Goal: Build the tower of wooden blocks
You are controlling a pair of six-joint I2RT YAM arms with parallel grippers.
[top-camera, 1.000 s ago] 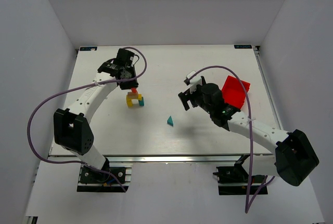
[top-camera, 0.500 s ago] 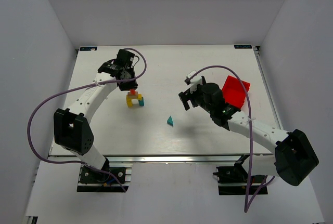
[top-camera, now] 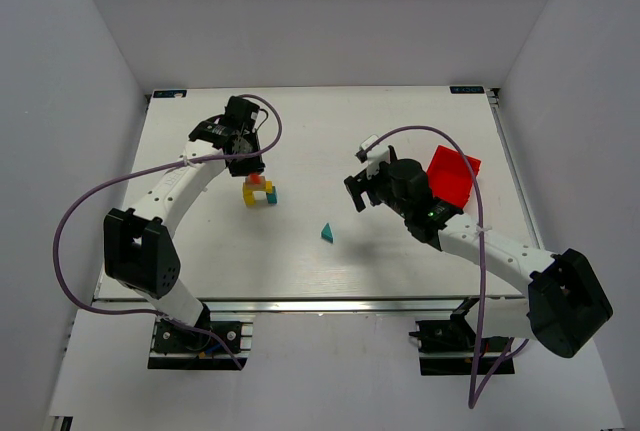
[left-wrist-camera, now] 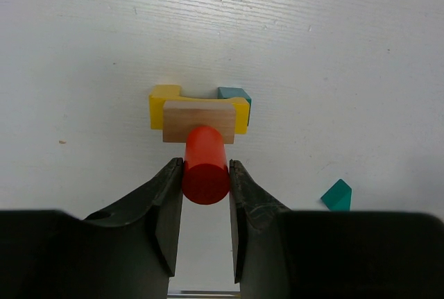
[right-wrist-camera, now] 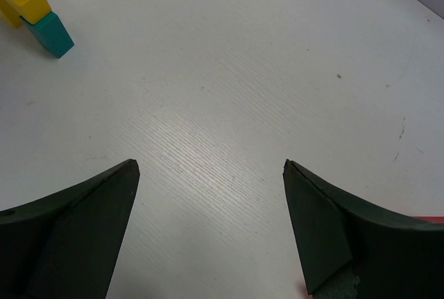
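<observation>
Red cylinder point(left-wrist-camera: 206, 176) in left pincer point(left-wrist-camera: 205, 164), teal cube point(left-wrist-camera: 234, 94) half behind yellow arch point(left-wrist-camera: 165, 99).

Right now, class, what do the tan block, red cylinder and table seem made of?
The tan block: bare wood, grain lines visible. The red cylinder: probably painted wood, smooth even colour. The table: white, finely ridged; perhaps laminate or plastic, unclear.

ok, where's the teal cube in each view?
Top external: teal cube left of centre, at the right side of the block stack.
Left wrist: cube upper centre, behind the arch's right end.
Right wrist: cube top-left corner.
Shared landmark: yellow arch, right beside the cube in every view.
</observation>
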